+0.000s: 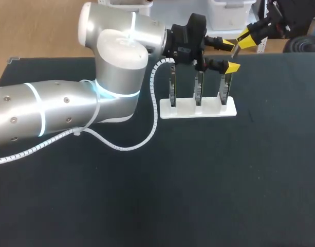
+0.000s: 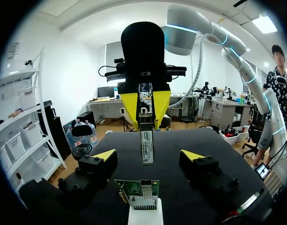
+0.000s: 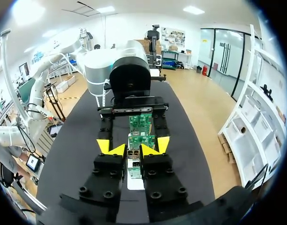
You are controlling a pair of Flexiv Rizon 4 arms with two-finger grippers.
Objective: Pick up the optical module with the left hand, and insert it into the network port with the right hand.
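Beside left gripper (image 1: 233, 55), 3 upright cards (image 1: 198, 90) on stand (image 1: 198, 110).

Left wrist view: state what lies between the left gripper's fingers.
The optical module, held by the right gripper, clear of both fingers; the left wrist view shows it.

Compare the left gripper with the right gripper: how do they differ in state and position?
The left gripper is open wide and holds nothing; the right gripper is shut on the optical module. The left gripper is over the network cards on the white stand; the right gripper is past the stand's end, facing the left gripper. Both have black fingers with yellow tips.
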